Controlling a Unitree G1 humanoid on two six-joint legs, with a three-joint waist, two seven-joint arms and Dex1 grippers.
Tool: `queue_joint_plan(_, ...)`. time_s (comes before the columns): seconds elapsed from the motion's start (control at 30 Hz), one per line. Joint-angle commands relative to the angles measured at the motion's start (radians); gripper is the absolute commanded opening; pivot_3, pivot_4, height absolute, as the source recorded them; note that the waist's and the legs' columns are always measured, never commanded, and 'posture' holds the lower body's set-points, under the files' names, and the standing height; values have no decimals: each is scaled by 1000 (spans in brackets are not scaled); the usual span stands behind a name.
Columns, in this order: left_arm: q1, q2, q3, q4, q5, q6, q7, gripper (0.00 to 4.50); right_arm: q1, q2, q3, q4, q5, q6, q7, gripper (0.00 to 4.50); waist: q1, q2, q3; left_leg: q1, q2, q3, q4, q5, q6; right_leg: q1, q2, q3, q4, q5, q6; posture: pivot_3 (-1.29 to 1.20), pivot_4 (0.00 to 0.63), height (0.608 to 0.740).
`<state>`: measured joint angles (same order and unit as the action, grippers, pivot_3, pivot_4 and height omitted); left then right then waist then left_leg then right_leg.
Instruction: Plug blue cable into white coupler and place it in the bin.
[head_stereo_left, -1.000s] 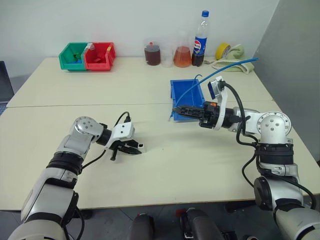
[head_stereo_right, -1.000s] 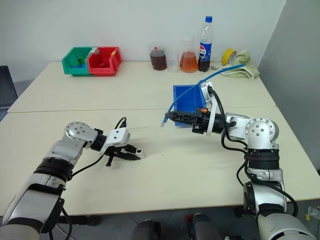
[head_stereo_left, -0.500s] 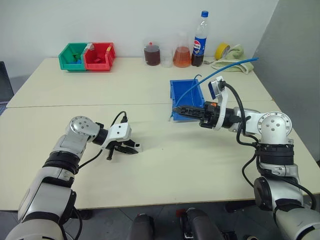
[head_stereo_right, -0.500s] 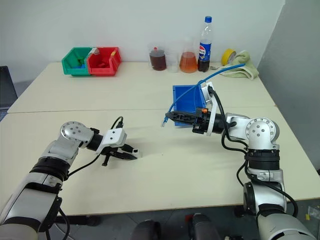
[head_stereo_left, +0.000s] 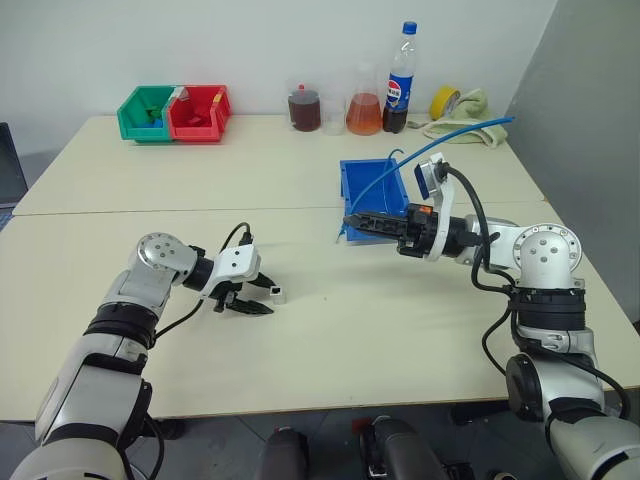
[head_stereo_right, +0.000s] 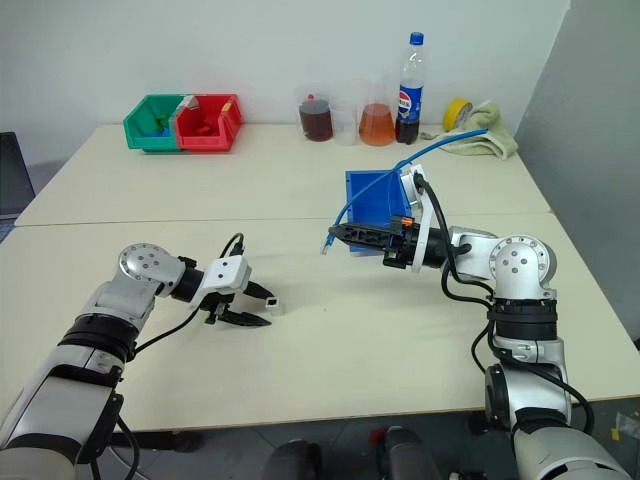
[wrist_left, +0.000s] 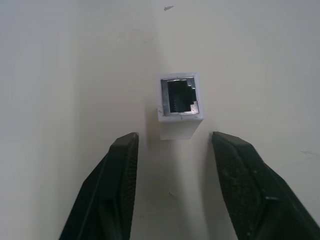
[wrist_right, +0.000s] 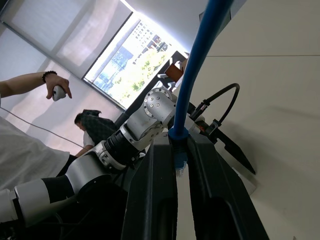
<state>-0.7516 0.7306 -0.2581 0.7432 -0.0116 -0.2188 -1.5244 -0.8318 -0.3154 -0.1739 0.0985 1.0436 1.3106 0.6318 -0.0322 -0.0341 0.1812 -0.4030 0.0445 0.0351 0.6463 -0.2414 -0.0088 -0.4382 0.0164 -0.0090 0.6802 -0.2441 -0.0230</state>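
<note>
The white coupler (wrist_left: 180, 105) lies on the table with its dark socket face showing. It rests between the tips of my left gripper (head_stereo_left: 250, 300), whose fingers (wrist_left: 117, 185) stand open on either side without touching it. My right gripper (head_stereo_left: 352, 222) hovers over the table in front of the blue bin (head_stereo_left: 362, 175), pointing left, and is shut on the blue cable (head_stereo_left: 470, 127). The cable's plug (wrist_right: 179, 160) pokes out past the fingertips. The rest of the cable arcs up and back to the right.
A green bin (head_stereo_left: 145, 110) and a red bin (head_stereo_left: 200, 110) stand at the far left of the table. Two flasks of coloured liquid (head_stereo_left: 364, 112), a cola bottle (head_stereo_left: 400, 80), yellow tape (head_stereo_left: 445, 100) and a cloth (head_stereo_left: 475, 103) line the back. A person (wrist_right: 30, 85) appears in the right wrist view.
My left gripper has opened and let go of the white coupler, which now lies on the table between its fingertips. The right arm and cable have stayed put.
</note>
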Motion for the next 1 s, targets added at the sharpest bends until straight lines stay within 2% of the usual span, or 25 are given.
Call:
queue_joint_plan(0.03,0,17,13,5,2,7,-18,3371,-9,-2,-17,-27,20,-3,8,78,0,0,0,0,0,0,0,0,0,0,0,0,0,0,0,0,150,740)
queue_joint_plan(0.13,6,30,22,-16,-2,25,-18,3874,-9,-3,-15,-25,19,-3,11,78,0,0,0,0,0,0,0,0,0,0,0,0,0,0,0,0,150,740)
queue_joint_plan(0.17,9,35,27,-26,-6,38,-16,4211,-9,-2,-15,-26,19,-4,11,78,0,0,0,0,0,0,0,0,0,0,0,0,0,0,0,0,150,740)
queue_joint_plan(0.23,23,48,48,-75,-26,93,-3,4490,-7,0,-13,-27,18,-4,11,78,0,0,0,0,0,0,0,0,0,0,0,0,0,0,0,0,150,740)
queue_joint_plan(0.4,175,103,160,-411,-96,396,134,4490,0,7,-10,-35,20,-4,11,78,-3,0,0,-1,1,0,0,0,0,-1,0,0,0,0,0,0,150,740)
queue_joint_plan(0.6,535,104,359,-994,-237,849,364,4490,9,27,1,-41,23,0,15,78,-2,0,0,-1,1,0,-1,0,0,-1,-1,1,-1,0,0,0,150,740)
queue_joint_plan(0.67,630,81,422,-1168,-289,1016,450,4490,8,25,5,-35,23,4,25,78,0,0,0,-1,1,0,0,0,0,-1,-1,0,0,0,0,0,150,740)
queue_joint_plan(0.77,721,18,461,-1329,-289,1177,609,4490,6,29,18,-30,17,3,36,78,1,0,0,1,1,0,0,0,0,1,-1,0,0,0,0,0,150,740)
queue_joint_plan(0.87,769,-107,441,-1462,-269,1288,797,4490,1,34,29,-22,12,3,49,78,2,0,0,4,1,-1,1,0,-1,4,-1,0,0,0,0,0,150,740)
queue_joint_plan(1.0,777,-296,371,-1529,-167,1360,1081,4490,-6,25,41,-15,11,10,67,78,4,0,0,5,0,-2,2,0,-1,7,-1,0,0,0,1,0,150,740)
